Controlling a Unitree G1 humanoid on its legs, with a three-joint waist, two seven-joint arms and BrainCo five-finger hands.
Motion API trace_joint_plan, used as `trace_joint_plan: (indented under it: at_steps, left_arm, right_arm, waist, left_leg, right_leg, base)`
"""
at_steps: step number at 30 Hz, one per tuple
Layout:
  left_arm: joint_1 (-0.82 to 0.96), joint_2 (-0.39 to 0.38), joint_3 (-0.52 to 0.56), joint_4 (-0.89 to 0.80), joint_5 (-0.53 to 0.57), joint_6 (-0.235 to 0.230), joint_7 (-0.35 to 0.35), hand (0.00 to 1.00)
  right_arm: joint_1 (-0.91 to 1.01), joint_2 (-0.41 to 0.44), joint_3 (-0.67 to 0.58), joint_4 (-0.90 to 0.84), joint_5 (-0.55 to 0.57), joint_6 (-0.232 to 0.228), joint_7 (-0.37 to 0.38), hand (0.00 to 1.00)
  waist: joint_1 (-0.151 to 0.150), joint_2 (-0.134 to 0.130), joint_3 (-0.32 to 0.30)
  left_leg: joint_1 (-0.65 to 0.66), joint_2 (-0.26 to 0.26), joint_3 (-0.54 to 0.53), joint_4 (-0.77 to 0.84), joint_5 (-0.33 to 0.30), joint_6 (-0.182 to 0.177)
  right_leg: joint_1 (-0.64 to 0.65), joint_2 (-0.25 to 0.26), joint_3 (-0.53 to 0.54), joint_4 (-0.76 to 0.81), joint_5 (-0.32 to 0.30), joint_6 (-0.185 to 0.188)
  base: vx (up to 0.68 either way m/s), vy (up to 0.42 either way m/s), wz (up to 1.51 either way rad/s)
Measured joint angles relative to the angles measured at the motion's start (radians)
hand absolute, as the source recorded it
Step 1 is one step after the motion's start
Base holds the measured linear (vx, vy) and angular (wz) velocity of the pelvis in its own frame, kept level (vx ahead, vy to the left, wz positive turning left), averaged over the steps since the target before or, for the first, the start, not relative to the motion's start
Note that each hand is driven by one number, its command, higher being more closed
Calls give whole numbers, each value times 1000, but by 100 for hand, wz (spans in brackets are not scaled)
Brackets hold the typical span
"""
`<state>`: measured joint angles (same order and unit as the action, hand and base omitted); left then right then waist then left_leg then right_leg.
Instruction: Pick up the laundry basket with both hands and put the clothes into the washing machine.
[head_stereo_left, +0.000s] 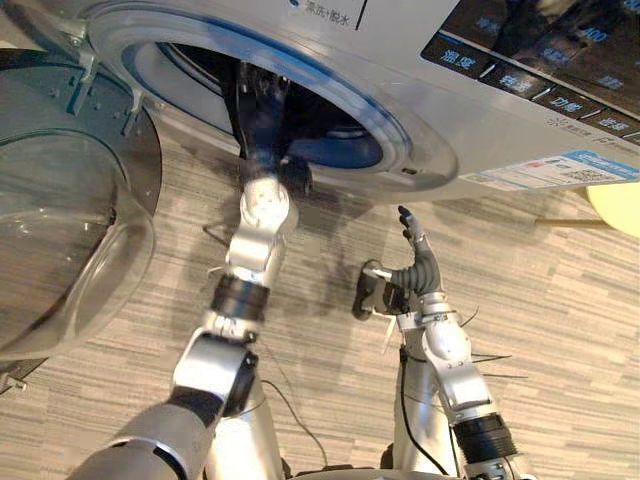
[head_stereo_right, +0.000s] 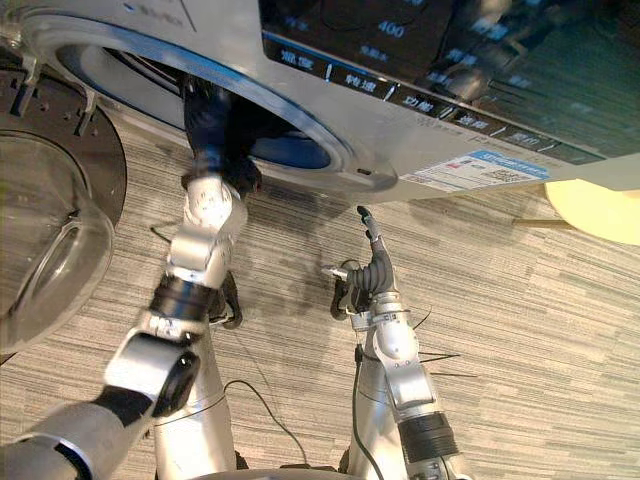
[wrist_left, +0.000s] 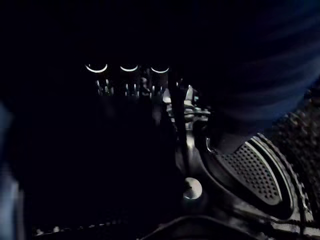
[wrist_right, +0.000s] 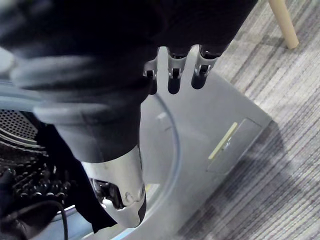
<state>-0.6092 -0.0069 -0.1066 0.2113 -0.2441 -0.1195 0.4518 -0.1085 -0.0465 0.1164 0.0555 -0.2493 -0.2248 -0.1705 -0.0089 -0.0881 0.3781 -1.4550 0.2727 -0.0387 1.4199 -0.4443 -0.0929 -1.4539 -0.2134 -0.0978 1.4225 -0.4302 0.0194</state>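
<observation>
Striped grey floor meets the washing machine; left hand inside, fingers hidden; right hand raised, fingers straight.

Bright floor, glare on washing machine, drum nearly black (faint glints)

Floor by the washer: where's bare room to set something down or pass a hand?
Bare floor right of the right hand, up to the yellow round thing; also beside the open door. Crowded: drum mouth, left hand inside.
</observation>
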Motion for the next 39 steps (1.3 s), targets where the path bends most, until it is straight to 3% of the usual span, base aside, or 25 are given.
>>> trace_joint_plan:
  at_steps: [5,7,15,24,33,38,39]
  left_arm:
    - [152,-41,-8,-64,3,-2,-20,0]
    - [198,-50,-4,-65,4,-3,-35,0]
    - [229,-48,48,-9,22,-3,-60,0]
    - [9,-34,118,317,21,9,-62,0]
    - [-128,34,161,428,19,26,-80,0]
    - [-168,65,231,475,19,37,-79,0]
    - [-175,74,236,490,20,38,-79,100]
  right_arm:
    - [27,-3,-3,0,0,2,-3,0]
    - [41,-7,-2,1,0,8,-3,0]
    - [40,-24,1,13,0,10,-3,0]
    - [39,-21,5,45,3,10,-2,0]
    - [36,-23,2,45,13,4,0,0]
    - [30,-25,1,44,40,-2,3,0]
    - [30,-31,0,44,44,-4,4,0]
  waist:
    - [23,2,-1]
    - [27,15,-9]
    - [32,27,-15]
    - [23,29,-35]
    - [12,23,-39]
    - [-9,23,-39]
    - [-9,22,-39]
  left_leg:
    - [35,-4,-12,-3,1,-5]
    - [48,-11,-13,-5,2,-6]
    - [60,-9,-9,-15,3,-8]
    - [19,9,-15,-3,5,-13]
    - [-12,36,-14,16,-1,-16]
    - [-18,42,-14,20,-1,-16]
    - [-18,42,-13,20,-1,-17]
  right_leg:
    - [39,-2,-9,10,-21,-4]
    - [54,-10,-14,15,-28,-8]
    - [61,-9,-14,15,-34,1]
    - [27,8,-21,7,-22,-16]
    - [-10,31,-18,7,-8,-24]
    - [-18,38,-16,7,-3,-24]
    - [-20,38,-16,7,-4,-23]
  base:
    - [19,-56,7]
    - [9,-63,13]
    - [-19,-57,2]
    - [26,-29,-8]
    - [11,-35,-11]
    - [22,-37,-5]
    - [13,-30,-2]
